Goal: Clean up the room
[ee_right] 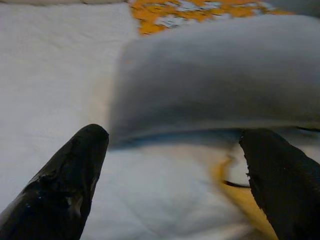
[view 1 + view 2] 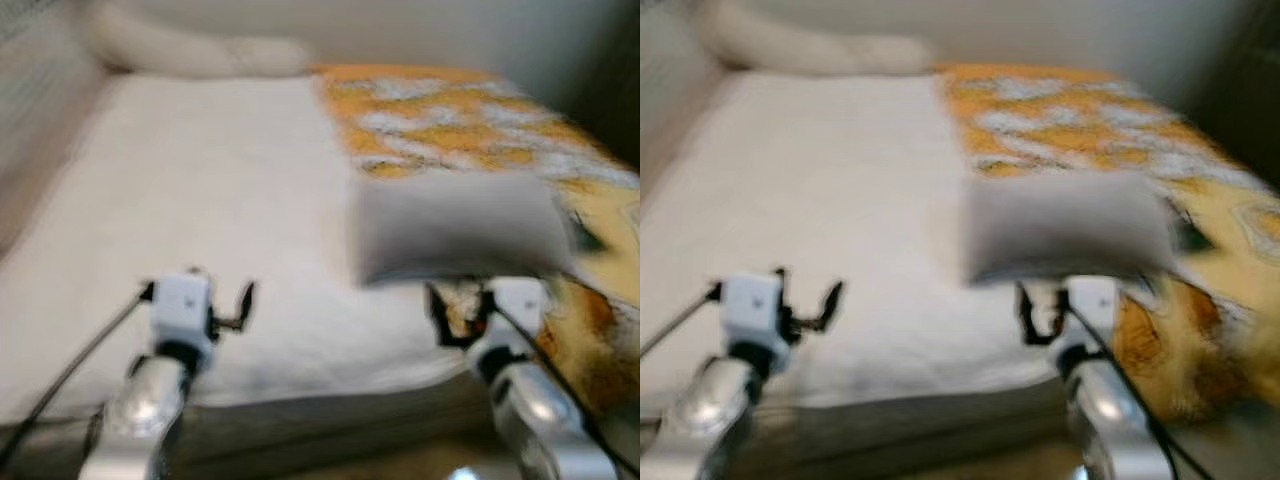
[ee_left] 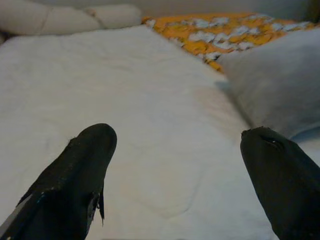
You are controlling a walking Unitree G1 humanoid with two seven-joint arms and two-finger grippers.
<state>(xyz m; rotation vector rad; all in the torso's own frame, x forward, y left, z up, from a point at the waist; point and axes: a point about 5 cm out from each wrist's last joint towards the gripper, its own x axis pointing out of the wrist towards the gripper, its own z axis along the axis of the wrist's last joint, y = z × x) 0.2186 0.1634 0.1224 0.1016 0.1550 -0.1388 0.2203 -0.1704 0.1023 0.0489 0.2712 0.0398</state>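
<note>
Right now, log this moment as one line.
left gripper: open, over white bedsheet | right gripper: open, before soft grey pillow | orange patterned blanket: beneath pillow

The robot has two silver, shiny metal arms. Each arm ends in a white box-shaped wrist block, and a thin black cable runs along it. The left gripper (image 2: 222,300) and the right gripper (image 2: 1042,312) each have two long black fingers (image 3: 75,180) with rounded, a little worn tips.
</note>
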